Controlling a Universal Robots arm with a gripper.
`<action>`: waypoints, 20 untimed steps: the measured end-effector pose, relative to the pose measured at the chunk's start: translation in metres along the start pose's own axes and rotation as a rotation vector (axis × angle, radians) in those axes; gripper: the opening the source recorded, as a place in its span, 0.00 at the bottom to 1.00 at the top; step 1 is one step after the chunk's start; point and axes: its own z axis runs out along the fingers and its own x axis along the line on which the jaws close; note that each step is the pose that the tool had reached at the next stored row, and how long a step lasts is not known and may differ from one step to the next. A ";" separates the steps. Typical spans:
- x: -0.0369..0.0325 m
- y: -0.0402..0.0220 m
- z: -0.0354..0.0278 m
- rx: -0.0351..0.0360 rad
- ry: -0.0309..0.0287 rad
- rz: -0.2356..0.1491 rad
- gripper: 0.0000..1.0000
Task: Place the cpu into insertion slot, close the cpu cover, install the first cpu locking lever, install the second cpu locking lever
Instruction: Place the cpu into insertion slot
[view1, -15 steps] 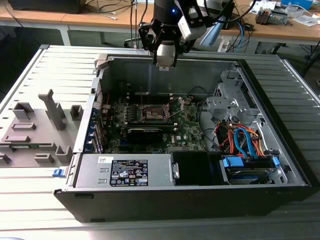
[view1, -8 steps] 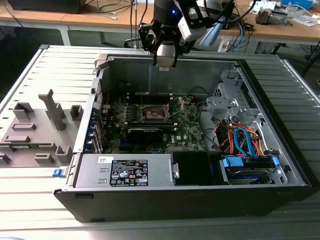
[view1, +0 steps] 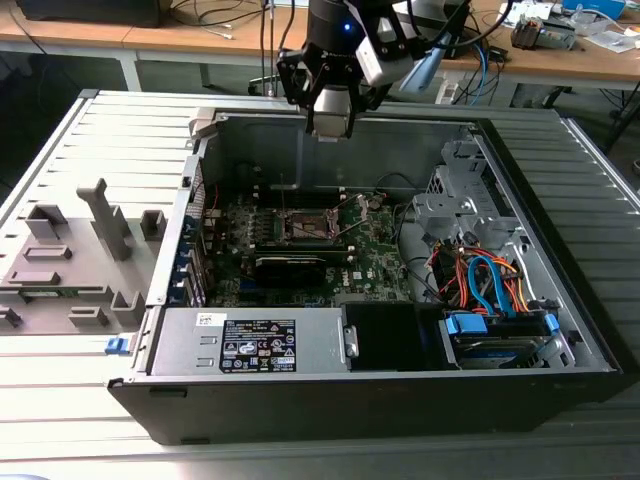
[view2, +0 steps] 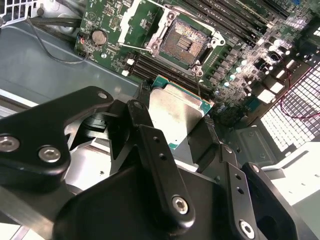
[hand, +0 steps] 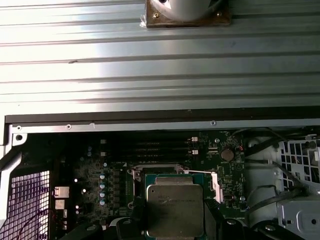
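Note:
My gripper is shut on the cpu, a flat square chip with a silvery-grey top and a green rim, clamped between the two black fingers. In the first wrist view the cpu hangs above the insertion slot and hides most of it. The insertion slot lies bare with its dark centre exposed on the green board. The cpu cover is swung open beside it. In the exterior view the gripper hovers high over the case's back wall, well above the insertion slot.
The open computer case lies on a ribbed metal table. Inside are a power supply, a drive cage with blue and orange cables and black memory slots. Grey fixtures stand at the exterior view's left.

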 end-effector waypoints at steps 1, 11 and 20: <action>0.0000 -0.0004 0.0002 0.0001 0.0001 0.000 0.55; -0.0001 -0.0028 0.0019 0.0000 0.0000 0.000 0.55; -0.0002 -0.0049 0.0029 0.0001 0.0000 0.000 0.55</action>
